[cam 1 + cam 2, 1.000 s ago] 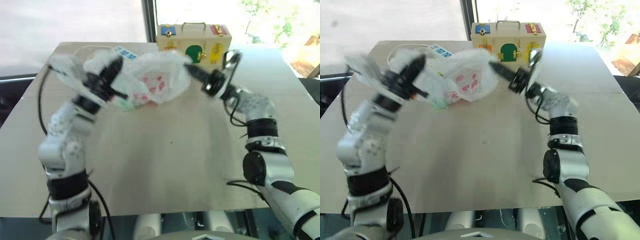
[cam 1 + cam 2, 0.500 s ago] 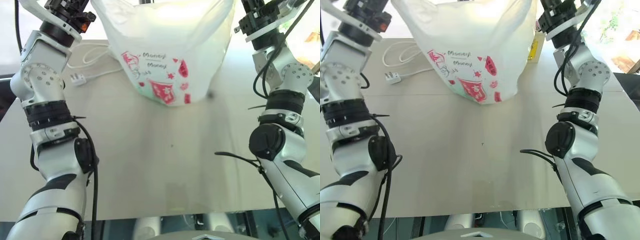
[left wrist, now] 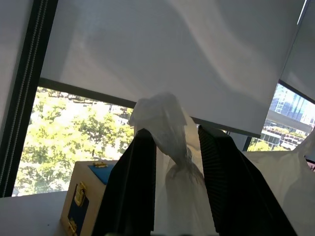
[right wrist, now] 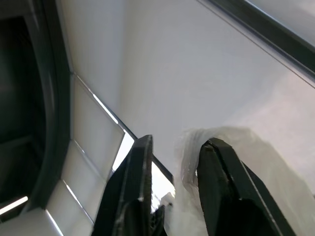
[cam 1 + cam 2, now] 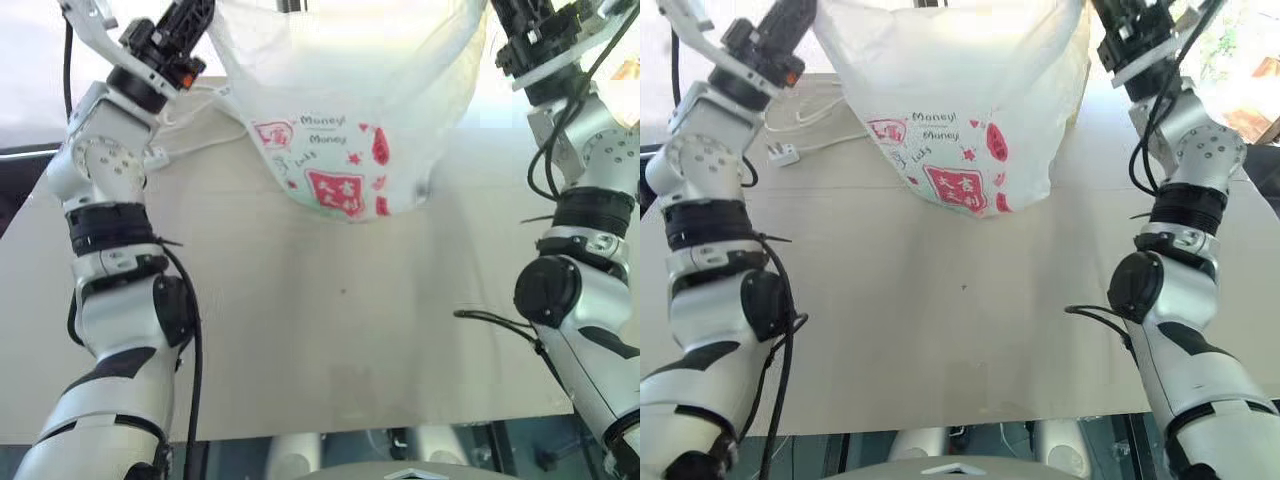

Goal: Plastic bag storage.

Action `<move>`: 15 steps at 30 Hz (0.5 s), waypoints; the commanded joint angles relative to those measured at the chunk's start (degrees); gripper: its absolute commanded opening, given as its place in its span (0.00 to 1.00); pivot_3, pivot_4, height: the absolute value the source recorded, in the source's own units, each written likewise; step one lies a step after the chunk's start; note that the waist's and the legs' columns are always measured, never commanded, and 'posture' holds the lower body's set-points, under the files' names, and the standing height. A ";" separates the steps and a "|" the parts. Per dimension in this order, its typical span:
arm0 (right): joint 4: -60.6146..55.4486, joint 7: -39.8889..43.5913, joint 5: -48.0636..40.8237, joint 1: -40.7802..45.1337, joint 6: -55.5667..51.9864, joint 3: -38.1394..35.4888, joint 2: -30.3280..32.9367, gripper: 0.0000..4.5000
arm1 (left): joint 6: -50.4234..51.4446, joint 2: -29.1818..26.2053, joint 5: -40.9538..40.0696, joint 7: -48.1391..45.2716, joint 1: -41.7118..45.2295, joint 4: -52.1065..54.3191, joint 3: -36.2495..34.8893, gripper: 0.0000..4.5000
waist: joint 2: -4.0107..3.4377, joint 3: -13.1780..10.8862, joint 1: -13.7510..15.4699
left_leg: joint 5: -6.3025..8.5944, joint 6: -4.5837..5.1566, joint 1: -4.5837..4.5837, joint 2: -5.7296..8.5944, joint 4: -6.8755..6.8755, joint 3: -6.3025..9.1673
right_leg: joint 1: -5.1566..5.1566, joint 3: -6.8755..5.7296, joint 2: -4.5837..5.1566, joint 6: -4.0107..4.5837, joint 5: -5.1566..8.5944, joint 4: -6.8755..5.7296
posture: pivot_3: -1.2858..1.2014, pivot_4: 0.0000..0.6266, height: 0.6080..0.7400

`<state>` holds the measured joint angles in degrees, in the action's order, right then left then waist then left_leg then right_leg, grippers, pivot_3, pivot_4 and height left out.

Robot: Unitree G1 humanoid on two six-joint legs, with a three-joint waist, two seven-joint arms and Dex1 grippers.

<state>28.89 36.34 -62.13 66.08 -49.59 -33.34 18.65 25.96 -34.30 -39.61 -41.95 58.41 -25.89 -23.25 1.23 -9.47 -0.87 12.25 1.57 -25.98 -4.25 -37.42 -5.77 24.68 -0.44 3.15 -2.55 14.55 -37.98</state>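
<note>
A: From the head views, where was the bag (image 5: 345, 130)?

B: It hung in the air above the far half of the tabletop (image 5: 330, 330), strung between the two raised arms, its red print facing the camera. Its bottom hung just over the surface; I couldn't tell whether it touched.

A: Did those views show the grips?

B: Not well. The left arm's wrist and the right arm's wrist reached the top edge of the picture, so the fingertips were cut off or buried in film.

A: And the wrist cameras?

B: They filled that in. The left tool (image 3: 177, 142) had a twisted bunch of film standing up between its two black fingers (image 3: 135, 187), narrowly parted and gripping it. The right tool (image 4: 172, 152) had its fingers parted, with the bag draped over one of them.

A: Anything else?

B: A white cable with a plug (image 5: 783, 153) lay on the tabletop near the left arm. The left wrist view caught a wooden box (image 3: 83, 201) with a blue patch and brass latch.
</note>
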 commanded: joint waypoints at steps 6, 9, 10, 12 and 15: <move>-19.84 11.84 -1.84 -17.71 -11.28 7.45 12.41 1.00 | 10.92 -8.94 -6.29 2.50 -19.84 18.19 -10.28 0.99 | 0.00 0.00 -0.07 | 0.00 0.00 0.04 -0.03 0.01 -0.05 | 0.02 0.06 0.00 0.00 0.00 0.00 | 0.52 0.24 0.94; -25.69 15.56 3.64 -26.88 -8.80 12.36 17.17 1.00 | 14.36 -8.87 -7.17 3.03 -32.32 26.48 -11.99 0.99 | 0.02 0.03 0.06 | 0.01 0.00 0.16 -0.04 0.01 -0.11 | -0.04 0.13 0.01 0.00 0.00 0.01 | 0.52 0.24 0.94; -27.21 16.78 7.00 -30.48 -6.28 14.72 18.77 1.00 | 15.23 -8.16 -7.10 3.03 -37.12 29.32 -11.73 0.99 | 0.03 0.04 0.10 | 0.01 0.01 0.23 -0.04 0.00 -0.11 | -0.10 0.12 0.02 0.00 0.01 -0.01 | 0.52 0.24 0.94; -29.02 18.85 12.98 -36.58 -0.81 18.51 20.90 1.00 | 15.54 -6.63 -6.45 2.59 -45.49 34.10 -10.63 0.99 | 0.06 0.09 0.22 | 0.02 0.02 0.32 -0.03 -0.01 -0.10 | -0.20 0.12 0.03 0.00 0.00 0.00 | 0.52 0.24 0.94; -28.97 21.23 21.69 -45.89 9.96 22.06 21.95 1.00 | 13.81 -2.21 -3.74 3.71 -58.33 39.98 -8.40 0.99 | 0.08 0.10 0.28 | 0.07 0.11 0.37 -0.01 -0.04 -0.04 | -0.30 0.08 0.06 -0.01 0.01 0.00 | 0.52 0.24 0.94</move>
<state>1.25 55.97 -44.47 21.66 -45.80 -11.59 39.22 41.16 -37.12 -44.40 -38.48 2.82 9.39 -32.31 1.31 -9.37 -0.59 12.33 1.69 -25.57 -4.26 -37.48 -5.79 24.34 -0.36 3.20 -2.55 14.55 -38.00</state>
